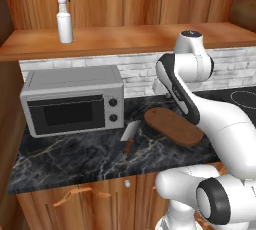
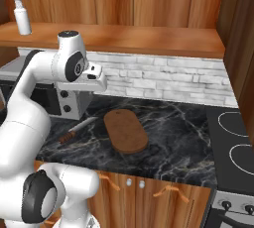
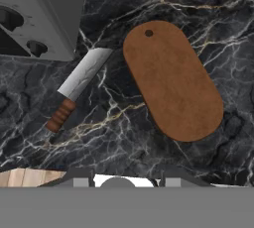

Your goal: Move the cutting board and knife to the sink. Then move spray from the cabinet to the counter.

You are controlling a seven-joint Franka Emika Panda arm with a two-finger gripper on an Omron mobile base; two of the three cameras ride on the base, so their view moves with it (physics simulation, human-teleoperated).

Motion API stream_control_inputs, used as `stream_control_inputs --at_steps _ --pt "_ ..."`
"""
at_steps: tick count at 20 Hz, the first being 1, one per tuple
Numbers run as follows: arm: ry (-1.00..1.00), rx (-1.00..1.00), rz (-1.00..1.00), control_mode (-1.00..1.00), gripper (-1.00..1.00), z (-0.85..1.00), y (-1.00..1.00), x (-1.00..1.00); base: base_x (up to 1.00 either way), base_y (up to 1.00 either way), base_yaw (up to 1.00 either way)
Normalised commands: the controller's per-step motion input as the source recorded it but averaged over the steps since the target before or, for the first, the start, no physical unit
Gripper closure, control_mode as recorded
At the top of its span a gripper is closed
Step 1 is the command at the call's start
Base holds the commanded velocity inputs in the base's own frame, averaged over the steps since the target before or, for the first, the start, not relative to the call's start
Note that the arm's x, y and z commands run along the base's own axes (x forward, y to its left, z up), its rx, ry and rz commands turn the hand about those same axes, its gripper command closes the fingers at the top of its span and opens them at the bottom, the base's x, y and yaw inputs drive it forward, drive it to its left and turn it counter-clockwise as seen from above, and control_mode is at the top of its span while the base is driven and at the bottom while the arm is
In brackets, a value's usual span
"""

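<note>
1. Your tool (image 2: 99, 76) hangs above the black marble-look worktop (image 3: 124, 138), pointing down at it; its fingertips are not clearly visible, so you cannot tell whether it is released or clenched, and nothing appears between them.
2. Below the tool, the elongated brown wooden cutting board (image 3: 171, 78) with rounded ends lies flat on the worktop, apart from the tool. Its small hole is at the end nearer the wall.
3. Just to the left of the board, as you look down through the hand camera, lies the small kitchen knife (image 3: 77, 88) with a silvery blade and ribbed reddish-brown handle. Blade tip and board edge are close; you cannot tell whether they touch.
4. Beyond the knife, the grey box-shaped microwave (image 1: 72, 101) with two dark knobs stands on the worktop against the white brick wall.
5. Well above the tool and to its left, the small white plastic spray bottle (image 1: 64, 16) with a grey-blue trigger nozzle stands upright on the warm-brown wooden cabinet shelf (image 1: 140, 36).
6. To the tool's right, a black stovetop (image 2: 233, 145) with ring marks adjoins the worktop.
</note>
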Motion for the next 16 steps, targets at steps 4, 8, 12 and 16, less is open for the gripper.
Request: stream_control_inputs --at_steps 4,8,12,16 --pt "0.00 0.00 0.00 -1.00 -1.00 -0.04 -0.01 -0.06 0.00 0.00 0.00" --pt "0.00 0.00 0.00 -1.00 -1.00 -0.11 -0.05 -0.15 0.00 0.00 0.00" --pt "0.00 0.00 0.00 -1.00 -1.00 -0.11 -0.06 -0.14 0.00 0.00 0.00" --pt "0.00 0.00 0.00 -1.00 -1.00 -0.13 -0.04 -0.07 0.00 0.00 0.00"
